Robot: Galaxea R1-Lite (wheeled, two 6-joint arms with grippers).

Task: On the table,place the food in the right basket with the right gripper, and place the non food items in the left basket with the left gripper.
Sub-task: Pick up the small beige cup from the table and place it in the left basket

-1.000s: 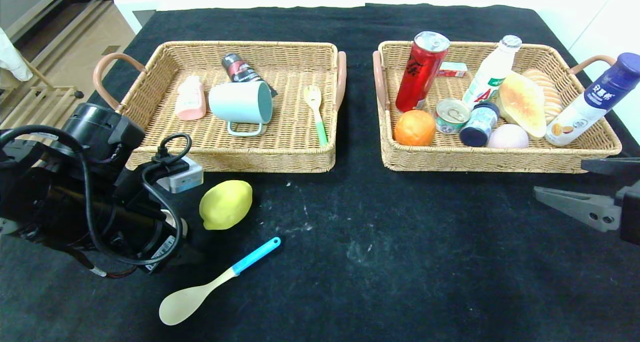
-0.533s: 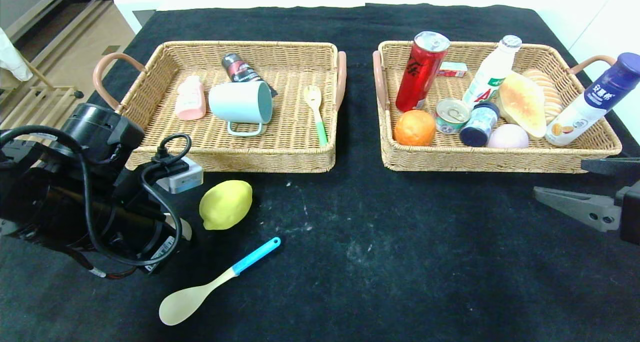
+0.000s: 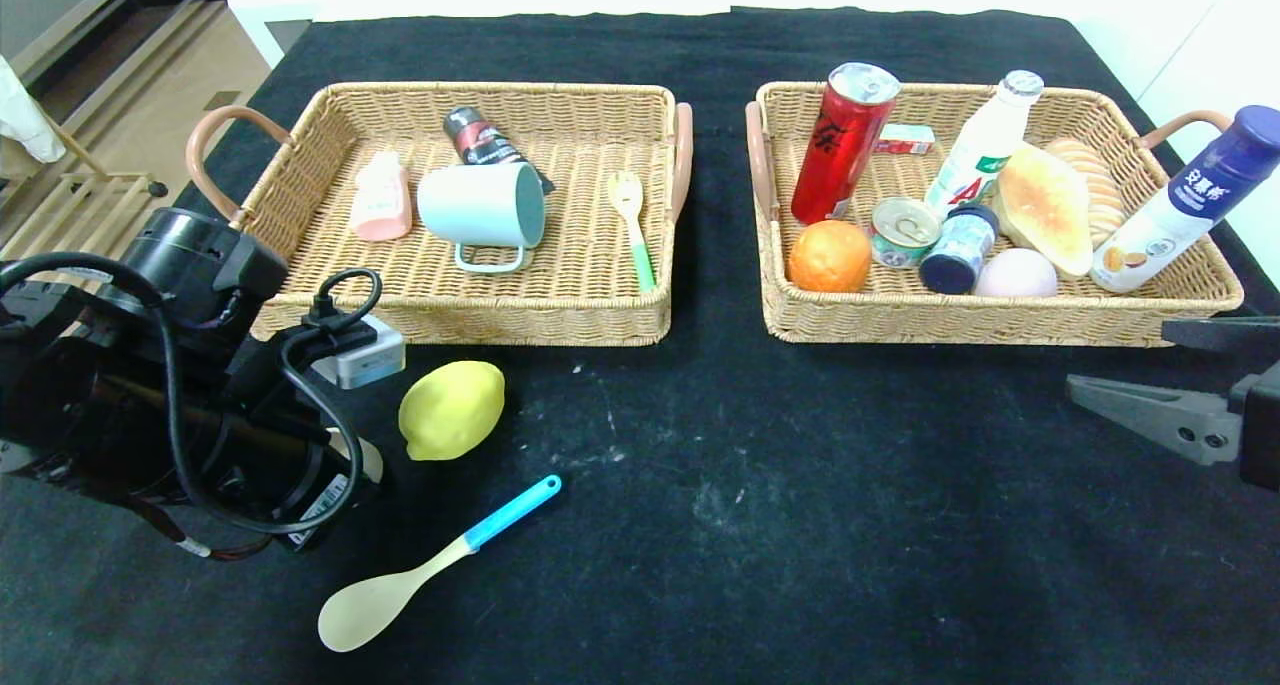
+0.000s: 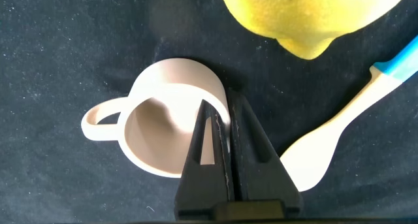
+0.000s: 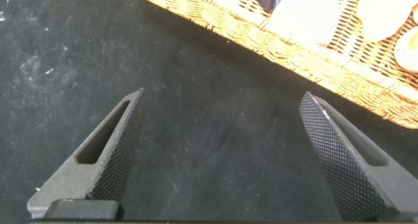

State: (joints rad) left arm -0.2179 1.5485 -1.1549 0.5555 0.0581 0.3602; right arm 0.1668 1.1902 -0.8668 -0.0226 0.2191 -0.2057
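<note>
A pale beige cup [image 4: 163, 100] with a handle sits on the black table, its opening facing the left wrist camera. My left gripper [image 4: 225, 106] is shut on the cup's wall, one finger inside the rim and one outside. In the head view my left arm [image 3: 200, 365] covers almost all of the cup. A yellow lemon [image 3: 451, 409] lies just beyond the cup. A spoon [image 3: 430, 565] with a blue handle lies in front of it. My right gripper [image 5: 222, 96] hangs open over bare table by the right basket [image 3: 1000, 325], holding nothing.
The left basket [image 3: 470, 325] holds a mint mug, a pink bottle, a dark tube and a fork. The right basket holds a red can, bottles, a tin, an orange and bread. A blue-capped bottle [image 3: 1190, 205] leans on its right rim.
My left gripper's fingers have closed onto the cup's wall. The arm has barely shifted, and the right arm has not moved.
</note>
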